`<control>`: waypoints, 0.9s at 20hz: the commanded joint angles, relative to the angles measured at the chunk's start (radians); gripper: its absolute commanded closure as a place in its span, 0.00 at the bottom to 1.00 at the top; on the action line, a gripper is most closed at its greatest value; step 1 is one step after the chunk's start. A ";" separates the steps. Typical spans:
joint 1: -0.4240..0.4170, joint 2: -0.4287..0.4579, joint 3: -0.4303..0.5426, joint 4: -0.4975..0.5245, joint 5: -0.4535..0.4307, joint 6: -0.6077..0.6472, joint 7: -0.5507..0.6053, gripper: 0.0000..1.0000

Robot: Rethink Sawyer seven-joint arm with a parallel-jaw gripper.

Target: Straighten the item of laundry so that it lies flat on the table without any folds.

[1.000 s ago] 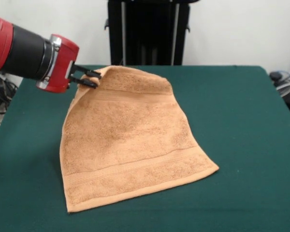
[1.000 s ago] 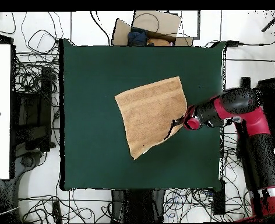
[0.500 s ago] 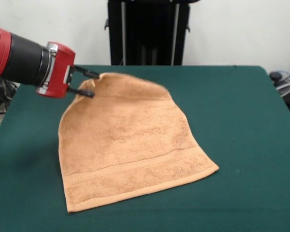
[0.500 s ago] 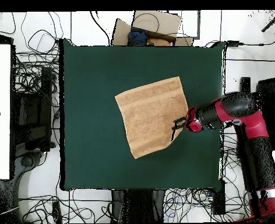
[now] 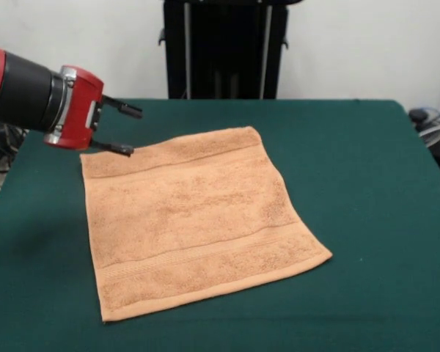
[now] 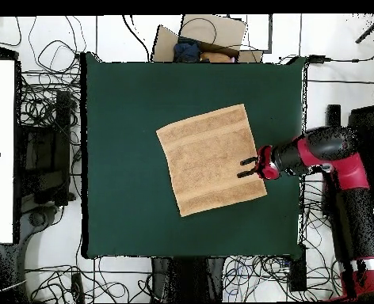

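Claw (image 5: 117,129) spread wide and gripping nothing, poised just above the far-left corner of the towel (image 5: 194,216), seemingly at the point of release. Towel spread flat near the middle of the green table (image 5: 367,183), all four corners exposed, no fold visible. Border bands parallel to the near and far edges. Flattening judged essentially complete.

Peach-orange terry towel (image 5: 194,220) spread flat, no folds, border bands visible, slightly rotated on dark green counter (image 5: 367,183).
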 commanded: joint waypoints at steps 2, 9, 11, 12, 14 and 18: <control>0.027 0.006 -0.013 -0.068 -0.041 0.030 -0.170 0.00; 0.069 -0.072 0.003 -0.038 0.007 -0.018 -0.022 0.00; 0.077 -0.111 0.015 0.036 0.017 -0.149 0.079 0.00; 0.086 -0.140 0.020 0.081 0.016 -0.240 0.147 0.00; 0.106 -0.204 0.021 0.175 0.002 -0.421 0.290 0.00; 0.171 -0.317 -0.009 0.296 -0.003 -0.636 0.486 0.00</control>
